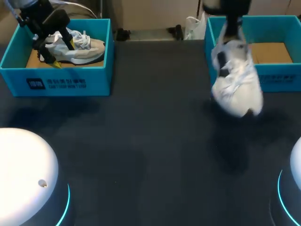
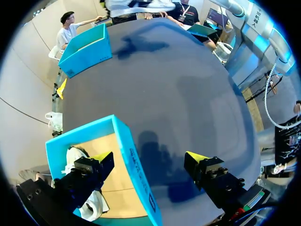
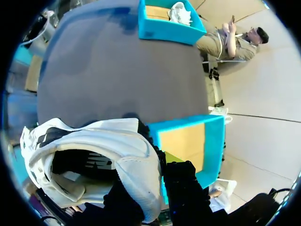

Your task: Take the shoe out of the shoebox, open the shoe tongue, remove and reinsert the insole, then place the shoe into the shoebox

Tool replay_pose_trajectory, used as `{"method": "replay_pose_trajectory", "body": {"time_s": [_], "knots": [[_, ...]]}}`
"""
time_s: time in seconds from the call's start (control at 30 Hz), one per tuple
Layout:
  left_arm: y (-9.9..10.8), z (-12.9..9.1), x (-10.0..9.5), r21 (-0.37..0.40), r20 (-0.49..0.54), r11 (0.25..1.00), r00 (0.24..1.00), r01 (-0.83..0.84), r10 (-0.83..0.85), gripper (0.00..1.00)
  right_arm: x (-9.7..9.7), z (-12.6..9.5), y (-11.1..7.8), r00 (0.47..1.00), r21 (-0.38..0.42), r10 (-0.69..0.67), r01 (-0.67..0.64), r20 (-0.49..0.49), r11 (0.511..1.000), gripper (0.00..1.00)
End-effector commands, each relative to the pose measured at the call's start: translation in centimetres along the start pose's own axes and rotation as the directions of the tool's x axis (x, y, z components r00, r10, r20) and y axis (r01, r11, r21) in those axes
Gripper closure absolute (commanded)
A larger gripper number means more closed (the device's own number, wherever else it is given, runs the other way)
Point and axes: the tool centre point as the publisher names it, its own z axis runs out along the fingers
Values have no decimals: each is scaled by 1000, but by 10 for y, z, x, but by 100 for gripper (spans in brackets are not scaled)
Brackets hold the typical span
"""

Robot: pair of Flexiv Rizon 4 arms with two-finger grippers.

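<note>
Right tool grips the shoe just beside the shoebox; best lowered sole-down onto the bench, grip firm.

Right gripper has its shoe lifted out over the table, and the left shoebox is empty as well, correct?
Not quite. The left shoebox is not empty: the head view shows a white shoe lying inside it. The rest holds: the right gripper has the lifted shoe out over the table.
</note>
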Motion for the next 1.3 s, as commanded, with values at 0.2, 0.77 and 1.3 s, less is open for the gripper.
{"method": "replay_pose_trajectory", "body": {"time_s": [0.2, 0.77, 1.3], "knots": [[0, 0, 1, -3, 0, 1000, 1000, 0, 0, 0, -104, 15, -39, 999, 9, -37, 37, -16, 999, 100], [0, 0, 1, -3, 0, 1000, 1000, 0, 0, 0, -122, 23, -44, 1000, -20, -14, 14, -1, 1000, 100], [0, 0, 1, -3, 0, 1000, 1000, 0, 0, 0, -276, 77, -118, 990, -23, -124, 126, 72, 992, 100]]}}
